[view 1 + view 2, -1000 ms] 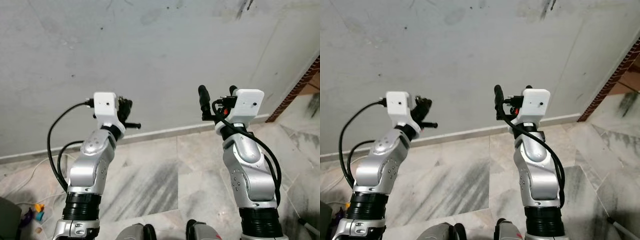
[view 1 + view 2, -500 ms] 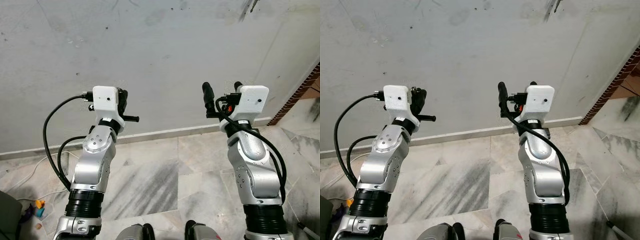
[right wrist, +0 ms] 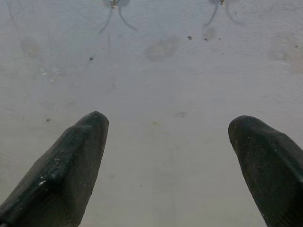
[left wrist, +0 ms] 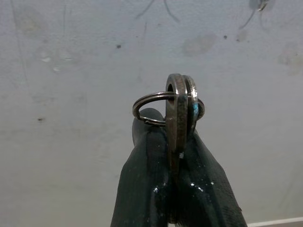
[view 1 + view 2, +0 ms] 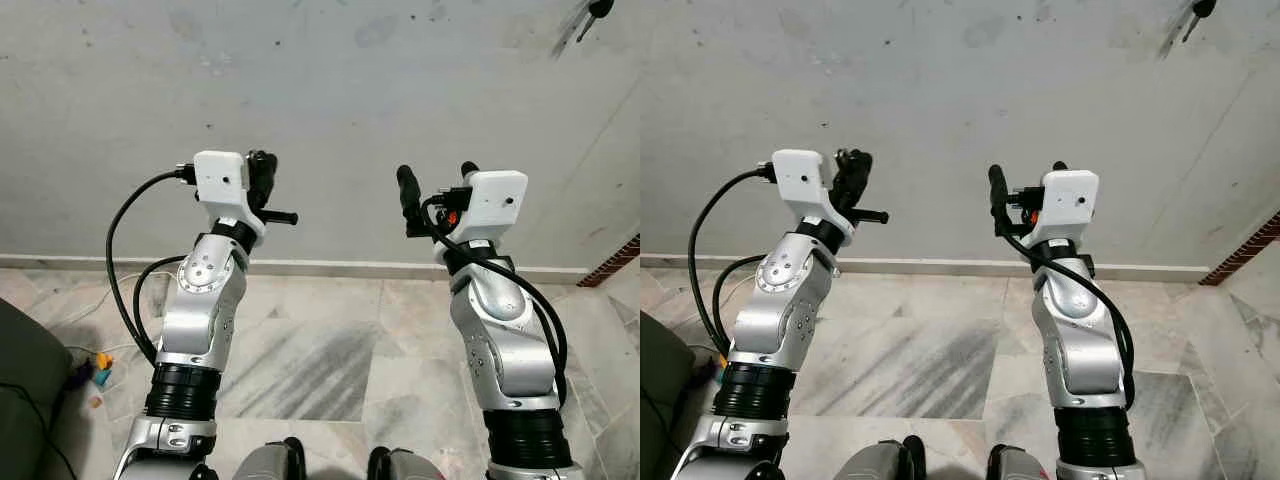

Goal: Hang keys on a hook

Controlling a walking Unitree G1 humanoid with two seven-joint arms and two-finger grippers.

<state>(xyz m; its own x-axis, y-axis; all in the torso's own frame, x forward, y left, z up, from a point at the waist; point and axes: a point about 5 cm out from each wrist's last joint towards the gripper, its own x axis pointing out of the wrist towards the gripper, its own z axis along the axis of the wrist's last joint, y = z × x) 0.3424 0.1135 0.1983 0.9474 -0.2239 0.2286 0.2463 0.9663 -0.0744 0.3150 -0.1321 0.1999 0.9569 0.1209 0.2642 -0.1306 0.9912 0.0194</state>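
Left gripper (image 4: 177, 142) pinches keys (image 4: 180, 111), ring proud of fingertips, facing wall (image 5: 330, 90). Right gripper (image 3: 170, 156) spread, idle. Hook (image 5: 597, 8) sits high right (well apart): raise, shift right, present ring square-on

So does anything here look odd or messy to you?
Nothing is broken or spilled. The grey wall is scuffed, with dark streaks near a hook high up. Some small coloured bits lie on the marble floor beside the left arm. The left pincer holds the keys; the right pincer is open.
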